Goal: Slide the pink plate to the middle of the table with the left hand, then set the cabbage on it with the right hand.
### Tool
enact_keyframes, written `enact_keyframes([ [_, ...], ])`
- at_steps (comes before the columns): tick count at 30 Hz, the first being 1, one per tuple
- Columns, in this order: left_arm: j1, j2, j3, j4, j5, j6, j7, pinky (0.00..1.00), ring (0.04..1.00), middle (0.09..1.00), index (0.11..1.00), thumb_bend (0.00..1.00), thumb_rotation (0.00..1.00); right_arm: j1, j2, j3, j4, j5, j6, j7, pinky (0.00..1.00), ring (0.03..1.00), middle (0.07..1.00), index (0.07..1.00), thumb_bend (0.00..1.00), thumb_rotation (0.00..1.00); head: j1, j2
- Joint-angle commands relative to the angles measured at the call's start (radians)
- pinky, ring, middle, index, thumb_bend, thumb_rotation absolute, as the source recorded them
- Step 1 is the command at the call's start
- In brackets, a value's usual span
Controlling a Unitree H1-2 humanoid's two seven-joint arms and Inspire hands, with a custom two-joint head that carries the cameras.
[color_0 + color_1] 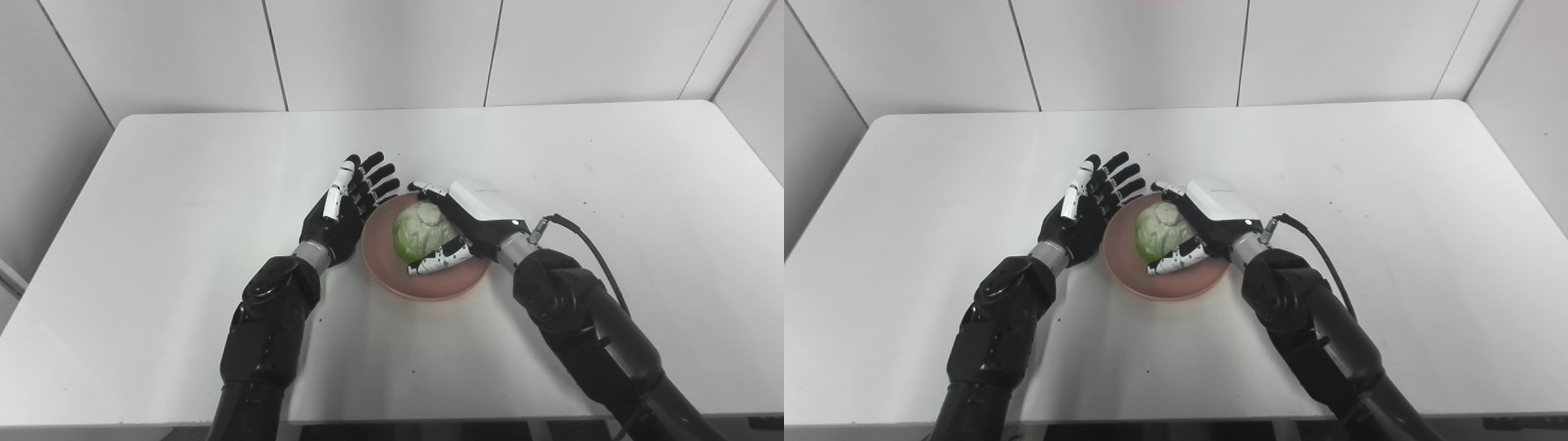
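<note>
While the left side of the white table (pixel 153 202) lies bare, the robot's left hand (pixel 343 208) rests palm-up with its fingers spread apart, holding nothing, its outer edge just beside the left rim of the pink plate (pixel 422 285). Whether it touches that rim cannot be told from either view. The plate sits roughly at the middle of the table, flat on the surface, so the sliding step appears finished and the left hand seems only to be waiting.

On the plate lies the cabbage (pixel 419 233), pale on top and bright green along its lower left side. It seems to rest on the plate's floor rather than hang above it, though the contact underneath is hidden. The right hand (pixel 456 223) wraps around it from the right, fingers curled over the far side and thumb pressed against the near side, but it is opening to let go of the cabbage. Its white back plate faces upward, and a black cable (pixel 588 245) loops from the wrist toward the forearm.

Judging by this, the cabbage has reached its goal and little remains: the right hand must finish loosening its hold and draw away without rolling the cabbage off the plate. Further right, the table shows only a few small dark specks.
</note>
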Motion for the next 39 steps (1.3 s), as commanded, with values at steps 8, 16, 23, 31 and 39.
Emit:
enact_keyframes([
  [8,0.008,0.003,0.004,0.002,0.021,0.045,0.03,0.86,0.875,0.893,0.885,0.4,1.0,-0.042,-0.017,-0.032,-0.051,0.054,-0.085,0.015,0.87,0.967,1.0,1.0,1.0,0.58,-0.003,-0.002],
  [16,0.018,0.019,-0.003,-0.023,0.019,0.04,0.019,0.88,0.895,0.908,0.896,0.41,1.0,-0.014,0.003,-0.081,-0.061,0.103,-0.141,-0.058,0.83,0.956,1.0,1.0,1.0,0.64,-0.01,-0.011],
  [23,0.053,0.021,-0.004,-0.086,0.058,-0.016,0.047,0.89,0.913,0.916,0.905,0.4,1.0,0.068,0.077,-0.19,-0.073,0.196,-0.199,-0.203,0.88,0.994,1.0,1.0,1.0,0.73,-0.023,-0.019],
  [31,0.115,0.006,-0.014,-0.188,0.166,-0.119,0.102,0.94,0.933,0.939,0.937,0.43,1.0,0.14,0.167,-0.307,-0.068,0.286,-0.222,-0.351,0.92,0.997,1.0,1.0,0.94,0.99,-0.03,-0.026],
  [39,0.175,0.004,-0.023,-0.228,0.246,-0.243,0.128,0.96,0.967,0.974,0.976,0.41,1.0,0.19,0.241,-0.41,-0.018,0.515,-0.295,-0.39,1.0,1.0,1.0,1.0,0.71,1.0,-0.055,-0.031],
])
